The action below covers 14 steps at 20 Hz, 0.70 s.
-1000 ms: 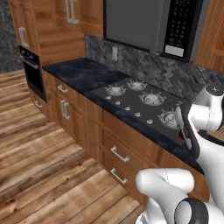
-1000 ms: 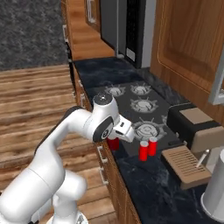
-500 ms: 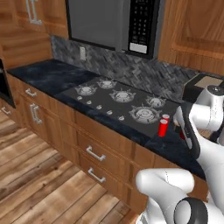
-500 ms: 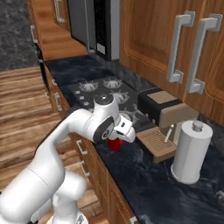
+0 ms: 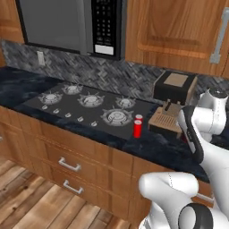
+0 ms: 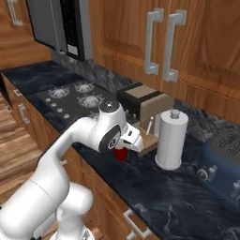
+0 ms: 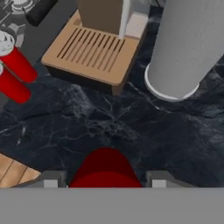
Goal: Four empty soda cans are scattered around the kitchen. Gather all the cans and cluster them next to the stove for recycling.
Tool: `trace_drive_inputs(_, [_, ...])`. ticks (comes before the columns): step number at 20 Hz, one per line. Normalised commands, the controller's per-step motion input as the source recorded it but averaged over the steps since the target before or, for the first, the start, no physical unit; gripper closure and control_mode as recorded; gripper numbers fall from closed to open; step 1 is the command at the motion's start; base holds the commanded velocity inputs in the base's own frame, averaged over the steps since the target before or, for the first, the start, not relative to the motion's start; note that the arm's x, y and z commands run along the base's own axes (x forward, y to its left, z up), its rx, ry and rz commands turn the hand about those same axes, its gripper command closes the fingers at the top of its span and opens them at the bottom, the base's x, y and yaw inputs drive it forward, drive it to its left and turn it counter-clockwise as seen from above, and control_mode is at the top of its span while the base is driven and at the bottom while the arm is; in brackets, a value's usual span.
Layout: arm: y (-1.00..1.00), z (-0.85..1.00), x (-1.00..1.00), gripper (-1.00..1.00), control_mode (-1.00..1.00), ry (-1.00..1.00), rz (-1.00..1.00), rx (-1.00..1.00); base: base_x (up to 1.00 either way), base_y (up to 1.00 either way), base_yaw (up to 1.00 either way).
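1. soda can [image 7: 105, 168] sits between the end effector [image 7: 104, 178] fingers, gripped, its lower part cut off by the frame.
2. two more cans [image 7: 13, 70] stand on the bench [image 7: 113, 127] beside the stove [image 5: 85, 109], partly cropped.

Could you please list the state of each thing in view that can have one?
gripper: closed on a red soda can, held above the counter.
held soda can: gripped between the fingers.
two soda cans: upright, together beside the stove.
stove: burners unlit.
paper-towel roll: upright on its stand.
upper cabinet doors: shut.
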Motion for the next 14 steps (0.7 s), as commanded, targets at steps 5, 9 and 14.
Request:
trace_drive_inputs(5, [0.0,0.0,0.0,1.0,1.0,0.0,0.0,0.0,0.0,0.01,-0.27])
trace_drive_inputs(9, [0.0,0.0,0.0,1.0,1.0,0.0,0.0,0.0,0.0,0.34,-0.11])
trace_drive_inputs(14, [0.0,0.0,0.0,1.0,1.0,0.0,0.0,0.0,0.0,0.75,-0.17])
